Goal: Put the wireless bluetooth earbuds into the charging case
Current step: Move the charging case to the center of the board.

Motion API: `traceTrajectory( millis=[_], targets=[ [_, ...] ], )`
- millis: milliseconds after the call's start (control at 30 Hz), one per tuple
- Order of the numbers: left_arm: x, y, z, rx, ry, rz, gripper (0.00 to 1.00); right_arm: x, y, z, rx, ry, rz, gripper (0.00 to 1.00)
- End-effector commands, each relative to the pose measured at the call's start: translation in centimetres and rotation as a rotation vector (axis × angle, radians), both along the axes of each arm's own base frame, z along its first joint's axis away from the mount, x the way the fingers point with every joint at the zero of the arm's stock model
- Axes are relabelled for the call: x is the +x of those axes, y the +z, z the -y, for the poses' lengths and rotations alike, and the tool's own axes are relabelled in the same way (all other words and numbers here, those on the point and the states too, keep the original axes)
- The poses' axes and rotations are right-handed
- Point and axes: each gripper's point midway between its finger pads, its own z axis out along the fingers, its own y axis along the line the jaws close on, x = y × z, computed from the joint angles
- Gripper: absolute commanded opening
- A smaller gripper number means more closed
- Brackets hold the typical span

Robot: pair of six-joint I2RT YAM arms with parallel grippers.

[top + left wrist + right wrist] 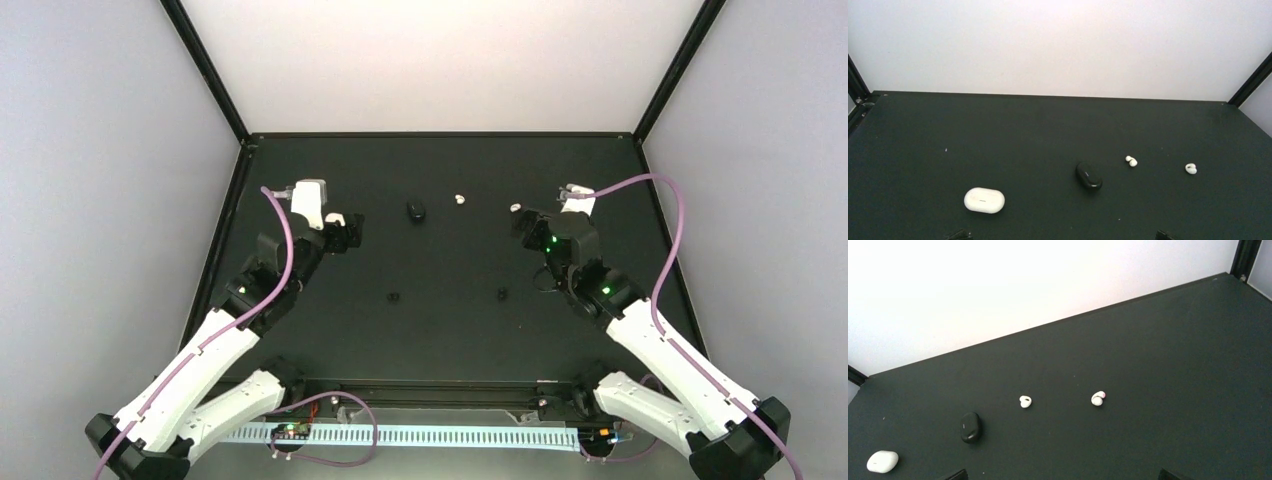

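White charging case [984, 200] lies flat, lengthwise left-to-right.

The table top [998, 125] is finished matt; the black charging case [1088, 175] is seen glossy, the white charging case [984, 200] smooth.

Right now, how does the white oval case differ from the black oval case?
The white oval case lies crosswise in the left wrist view; the glossy black oval case lies slanted. The black case sits nearer the two white earbuds than the white case. Both look shut and lie flat.
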Motion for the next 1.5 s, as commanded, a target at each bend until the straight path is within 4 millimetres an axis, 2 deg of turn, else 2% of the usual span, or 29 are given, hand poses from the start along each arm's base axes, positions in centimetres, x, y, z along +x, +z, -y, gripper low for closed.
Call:
traceTrajectory(
  millis=[0,233,367,567,767,833,967,1067,1167,1200,1300,1467],
  targets=[
    [0.0,1.0,0.4,-0.023,-0.016,0.034,0.99,-0.1,1.5,0.1,-0.022,0.014,0.062,1.00],
    [-0.5,1.2,-0.3,-0.062,0.008,0.079,0.99,-0.6,1.5,-2.8,-0.017,0.198,0.077,1.00],
    [-0.4,0.4,-0.1,-0.053,0.000,0.071,0.99,-0.3,1.6,-4.5,0.027,0.265,0.082,1.00],
    [2.1,-2.7,-1.5,0.012,0.131,-0.091,0.99,0.7,1.6,-6.8,0.096,0.324,0.055,1.00],
    [6.1,-6.4,-2.9,-0.185,0.180,-0.340,0.99,1.9,0.2,-8.8,0.129,0.362,0.007,1.00],
    [7.0,-7.8,-3.1,-0.223,0.191,-0.409,0.99,2.7,-0.9,-9.4,0.129,0.358,-0.026,1.00],
    [6.9,-9.9,-3.1,-0.200,0.192,-0.518,0.99,4.6,-2.6,-10.5,0.145,0.327,-0.084,0.99],
    [6.2,-10.8,-3.5,-0.183,0.205,-0.549,0.99,6.2,-4.3,-12.3,0.140,0.340,-0.126,0.98],
    [5.4,-10.5,-3.5,-0.179,0.184,-0.537,0.98,8.2,-6.4,-14.8,0.075,0.374,-0.174,0.96],
    [5.3,-10.0,-3.2,-0.181,0.163,-0.525,0.98,9.2,-6.5,-15.7,0.052,0.381,-0.178,0.95],
    [4.6,-7.3,-2.8,-0.171,0.094,-0.455,0.99,11.4,-8.8,-17.5,-0.017,0.386,-0.211,0.94],
    [3.1,-3.6,-3.2,-0.174,0.051,-0.246,0.99,14.6,-12.5,-20.9,-0.111,0.450,-0.291,0.91]
  ],
)
